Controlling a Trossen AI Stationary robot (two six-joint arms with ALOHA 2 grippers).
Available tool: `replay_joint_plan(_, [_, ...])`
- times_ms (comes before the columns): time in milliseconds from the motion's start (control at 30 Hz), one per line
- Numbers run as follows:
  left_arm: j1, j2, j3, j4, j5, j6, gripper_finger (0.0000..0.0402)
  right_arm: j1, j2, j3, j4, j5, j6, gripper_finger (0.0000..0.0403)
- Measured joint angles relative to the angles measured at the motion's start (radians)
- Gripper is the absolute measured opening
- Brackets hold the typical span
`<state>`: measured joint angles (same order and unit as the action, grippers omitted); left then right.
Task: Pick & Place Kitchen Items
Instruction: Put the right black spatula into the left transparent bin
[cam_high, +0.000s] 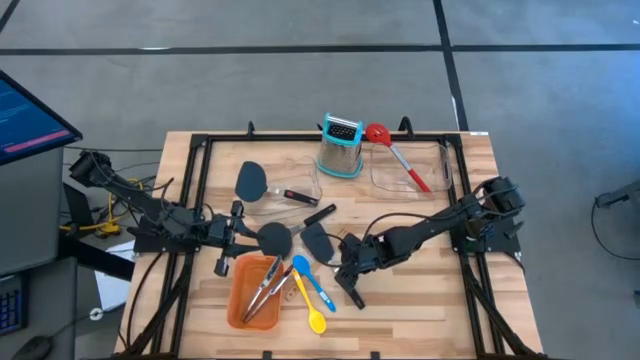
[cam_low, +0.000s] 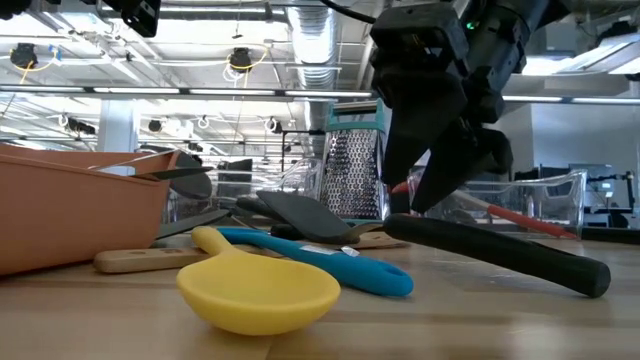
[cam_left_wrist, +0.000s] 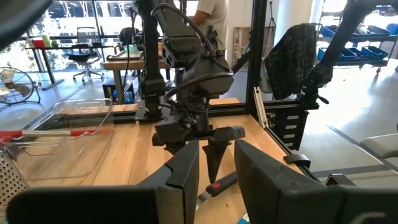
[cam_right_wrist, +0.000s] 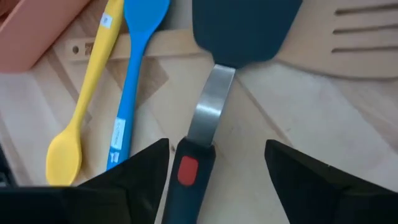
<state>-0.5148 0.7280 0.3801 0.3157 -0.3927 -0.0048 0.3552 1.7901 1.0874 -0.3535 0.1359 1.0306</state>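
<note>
The desk (cam_high: 420, 290) carries an orange tray (cam_high: 243, 300) already holding steel tongs (cam_high: 262, 290), seemingly the collecting place, with the left hand (cam_high: 222, 238) hovering half open and empty just beside it. The right hand (cam_right_wrist: 214, 163), fingers spread wide and gripping nothing, straddles the dark spatula (cam_right_wrist: 214, 93) lying flat near the blue spoon (cam_right_wrist: 134, 74) and yellow spoon (cam_right_wrist: 87, 106). The spatula's long axis runs across the line of the right arm, blade pointing away toward the wooden spatula (cam_right_wrist: 348, 43), likely just released or about to be grasped.
</note>
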Motion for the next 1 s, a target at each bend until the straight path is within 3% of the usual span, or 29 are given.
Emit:
replay_joint_plan(300, [0.000, 0.000, 0.000, 0.000, 0.000, 0.000, 0.0090, 0.018, 0.025, 0.001, 0.026, 0.047, 0.013, 0.0260])
replay_joint_plan(700, [0.000, 0.000, 0.000, -0.001, 0.000, 0.000, 0.0090, 0.029, 0.139, 0.004, 0.105, -0.003, 0.036, 0.0254])
replay_joint_plan(833, [0.000, 0.000, 0.000, -0.001, 0.000, 0.000, 0.0090, 0.029, 0.140, 0.004, 0.092, 0.008, 0.068, 0.0205])
replay_joint_plan(1000, [0.000, 0.000, 0.000, -0.001, 0.000, 0.000, 0.0090, 0.021, 0.141, 0.003, 0.066, 0.002, 0.097, 0.0098])
